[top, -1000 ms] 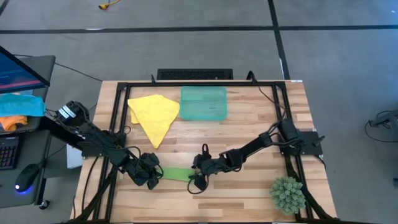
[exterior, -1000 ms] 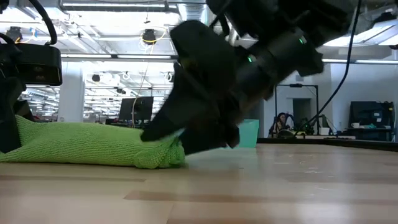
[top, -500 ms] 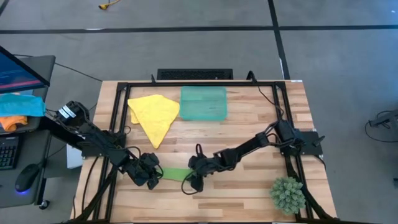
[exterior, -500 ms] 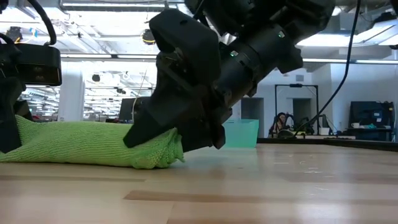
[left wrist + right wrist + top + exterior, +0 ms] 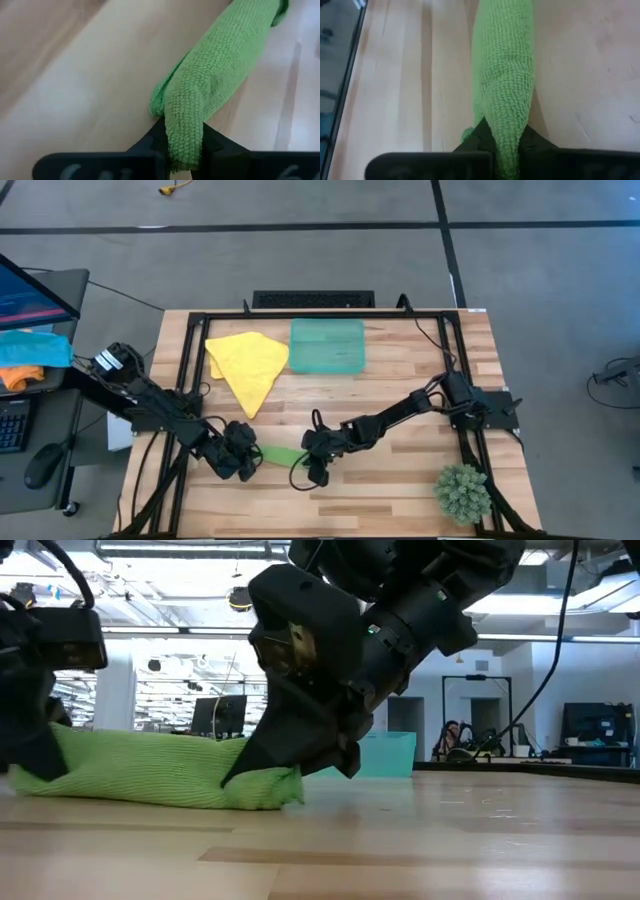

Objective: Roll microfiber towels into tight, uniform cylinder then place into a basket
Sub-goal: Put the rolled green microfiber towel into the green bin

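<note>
The lime green microfiber towel [image 5: 278, 454] lies rolled into a short cylinder near the table's front middle. It runs left to right between my two grippers and rests on the wood along its underside [image 5: 150, 795]. My left gripper [image 5: 243, 460] is shut on its left end. My right gripper [image 5: 303, 464] is shut on its right end. The yellow microfiber towel [image 5: 250, 365] lies flat and partly folded at the far left. The teal basket [image 5: 327, 345] stands beside it at the far middle. My left gripper pinches the roll's left end [image 5: 184, 120] between its two fingers. The fingers slant down from the table's left and lie along the roll. The rest of the roll stretches away over the wood. My right gripper pinches the roll's right end [image 5: 506, 115] between its two fingers. It comes slanting down from the table's right, in line with the roll. The end bulges out above the fingers [image 5: 270, 785], and the roll lies on the table.
A small green plant [image 5: 462, 492] stands at the near right corner. A black frame [image 5: 190, 350] runs round the tabletop's edges. Bare wood lies between the roll and the far things, and to the right of my right arm.
My right gripper has slid a little toward the table's left over the roll's right end and has shut on it. My left gripper has kept its place and its hold, turning slightly. The roll has stayed on the table.
</note>
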Robot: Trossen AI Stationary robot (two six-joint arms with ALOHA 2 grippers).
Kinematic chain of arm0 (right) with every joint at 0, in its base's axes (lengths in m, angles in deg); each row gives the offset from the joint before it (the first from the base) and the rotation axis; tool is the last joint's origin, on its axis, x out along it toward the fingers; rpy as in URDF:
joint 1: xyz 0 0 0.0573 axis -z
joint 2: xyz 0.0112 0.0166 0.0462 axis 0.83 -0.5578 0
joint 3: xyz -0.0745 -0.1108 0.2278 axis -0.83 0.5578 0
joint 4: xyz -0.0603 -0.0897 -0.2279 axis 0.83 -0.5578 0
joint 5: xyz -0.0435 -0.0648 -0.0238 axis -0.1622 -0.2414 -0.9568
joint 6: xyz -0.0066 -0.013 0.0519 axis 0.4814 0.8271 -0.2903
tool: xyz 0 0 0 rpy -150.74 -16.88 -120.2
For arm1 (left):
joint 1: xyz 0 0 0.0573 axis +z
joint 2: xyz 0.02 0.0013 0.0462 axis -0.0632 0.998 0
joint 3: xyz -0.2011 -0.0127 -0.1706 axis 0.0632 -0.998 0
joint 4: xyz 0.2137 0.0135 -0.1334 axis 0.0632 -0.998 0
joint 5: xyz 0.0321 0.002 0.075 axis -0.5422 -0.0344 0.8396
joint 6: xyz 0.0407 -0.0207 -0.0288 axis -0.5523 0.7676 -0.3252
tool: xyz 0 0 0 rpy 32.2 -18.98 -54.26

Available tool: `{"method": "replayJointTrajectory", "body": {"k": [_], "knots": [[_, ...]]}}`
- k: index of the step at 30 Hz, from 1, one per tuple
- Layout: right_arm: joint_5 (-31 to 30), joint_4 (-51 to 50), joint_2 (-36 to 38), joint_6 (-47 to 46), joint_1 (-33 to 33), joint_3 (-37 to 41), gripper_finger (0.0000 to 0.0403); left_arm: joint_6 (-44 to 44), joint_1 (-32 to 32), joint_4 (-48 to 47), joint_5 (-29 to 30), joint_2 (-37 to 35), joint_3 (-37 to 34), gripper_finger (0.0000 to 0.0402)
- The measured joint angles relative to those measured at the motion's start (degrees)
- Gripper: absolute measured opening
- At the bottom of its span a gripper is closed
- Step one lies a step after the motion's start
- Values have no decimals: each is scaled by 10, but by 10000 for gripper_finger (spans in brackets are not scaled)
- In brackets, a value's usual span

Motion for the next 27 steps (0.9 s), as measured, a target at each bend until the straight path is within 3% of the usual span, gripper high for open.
{"method": "replayJointTrajectory", "body": {"k": [7,15,22,27], "knots": [[-4,-72,37,47,11,2,35,-74,35,21,16,0,0,25],[-64,-154,100,108,24,3,30,-196,107,7,-9,-1,34,25],[-131,-224,158,140,47,3,31,-351,194,-8,-72,-13,90,25],[-137,-242,177,168,64,5,30,-416,254,-47,-94,-32,116,25]]}}
